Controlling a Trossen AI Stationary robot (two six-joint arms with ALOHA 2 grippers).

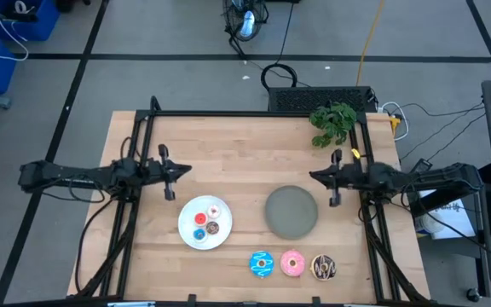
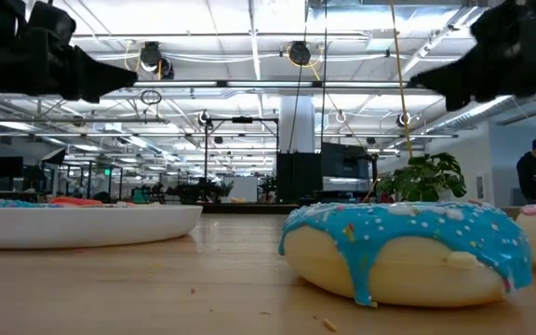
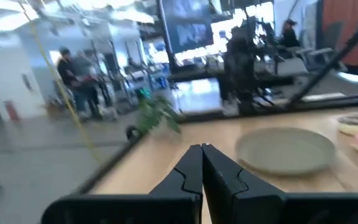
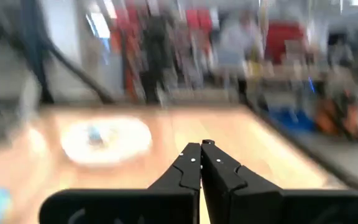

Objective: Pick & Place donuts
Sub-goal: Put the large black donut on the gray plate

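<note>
Pale wooden table [image 1: 245, 162], high view: my left gripper [image 1: 170, 170] at nine o'clock, my right gripper [image 1: 331, 178] at three; four tiny donuts [image 1: 206, 223] on the white round plate [image 1: 186, 232], the blue sprinkled [image 1: 261, 263], pink [image 1: 292, 263] and dark drizzled [image 1: 323, 268] rings at six, the grey round plate [image 1: 291, 212] empty. Low view: the blue ring [image 2: 408, 251] rests on wood. Wrist views: my left fingers [image 3: 199, 171] and right fingers [image 4: 202, 169] pressed together, holding nothing.

Seven donuts [image 1: 261, 264], two plates [image 1: 291, 211], one potted plant [image 1: 333, 123], two arms [image 1: 83, 175]
</note>
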